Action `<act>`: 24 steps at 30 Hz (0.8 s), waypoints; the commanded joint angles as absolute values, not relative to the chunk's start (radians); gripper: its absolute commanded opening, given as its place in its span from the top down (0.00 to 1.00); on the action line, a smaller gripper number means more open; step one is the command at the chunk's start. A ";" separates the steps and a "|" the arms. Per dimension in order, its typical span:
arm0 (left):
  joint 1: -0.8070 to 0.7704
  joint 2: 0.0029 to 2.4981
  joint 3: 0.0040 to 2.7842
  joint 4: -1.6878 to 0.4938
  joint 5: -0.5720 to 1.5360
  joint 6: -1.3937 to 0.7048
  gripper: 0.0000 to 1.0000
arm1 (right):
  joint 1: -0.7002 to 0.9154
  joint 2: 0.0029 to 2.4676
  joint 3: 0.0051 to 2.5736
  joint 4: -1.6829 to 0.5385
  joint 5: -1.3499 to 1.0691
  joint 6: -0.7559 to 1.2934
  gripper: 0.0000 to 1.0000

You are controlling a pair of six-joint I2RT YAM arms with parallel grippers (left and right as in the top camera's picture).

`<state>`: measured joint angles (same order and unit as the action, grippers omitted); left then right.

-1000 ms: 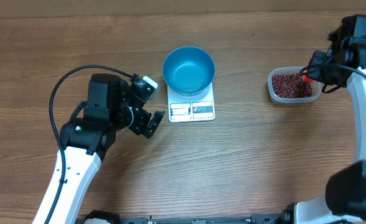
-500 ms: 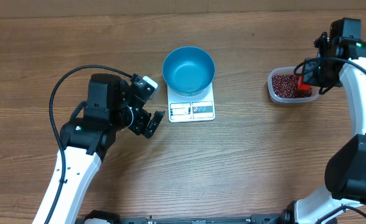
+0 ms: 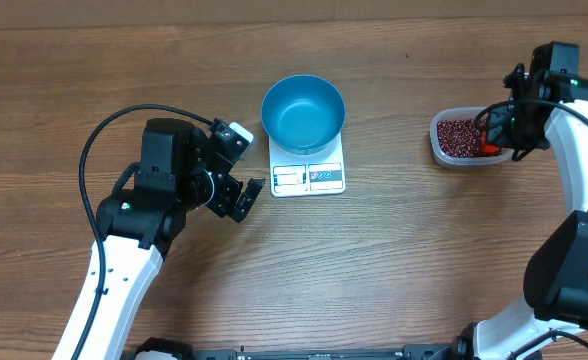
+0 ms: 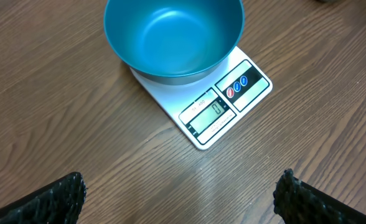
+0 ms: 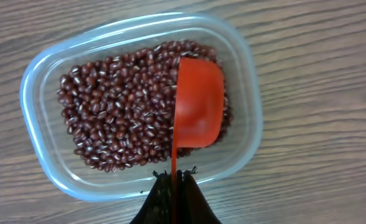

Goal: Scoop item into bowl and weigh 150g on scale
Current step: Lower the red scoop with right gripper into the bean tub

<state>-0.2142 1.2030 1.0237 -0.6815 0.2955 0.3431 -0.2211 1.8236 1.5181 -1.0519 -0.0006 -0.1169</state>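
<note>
The teal bowl (image 3: 303,113) (image 4: 173,38) stands empty on the white scale (image 3: 308,177) (image 4: 223,109). The item, a heap of dark red-brown beans (image 3: 457,136) (image 5: 117,109), lies in a clear tub (image 3: 438,150) (image 5: 37,81) at the right. My right gripper (image 3: 502,128) (image 5: 173,176) is shut on the thin handle of an orange-red scoop (image 3: 489,146) (image 5: 198,109). The scoop's cup looks empty and rests on the beans at one end of the tub. To the left of the scale, my left gripper (image 3: 243,166) (image 4: 180,186) stands open over bare wood.
A black cable (image 3: 104,130) loops from the left arm over the table. The right arm's white link (image 3: 584,160) runs down the right edge of the overhead view. Wooden tabletop (image 3: 394,260) lies between scale and tub.
My right gripper has carried the scoop from the tub's far right edge down onto the beans. The left arm, bowl and scale have not moved.
</note>
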 commanded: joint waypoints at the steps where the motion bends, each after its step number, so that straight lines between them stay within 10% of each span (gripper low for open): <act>1: -0.210 1.210 1.039 -0.680 0.288 0.333 0.01 | -0.222 1.834 1.483 -1.049 -0.080 -0.137 0.96; 24: -0.210 1.210 1.039 -0.680 0.288 0.333 0.01 | -0.267 1.885 1.478 -1.058 -0.375 -0.047 0.96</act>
<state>-0.2142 1.2030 1.0237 -0.6815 0.2955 0.3431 -0.2539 1.8526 1.4899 -1.0611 -0.3046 -0.0822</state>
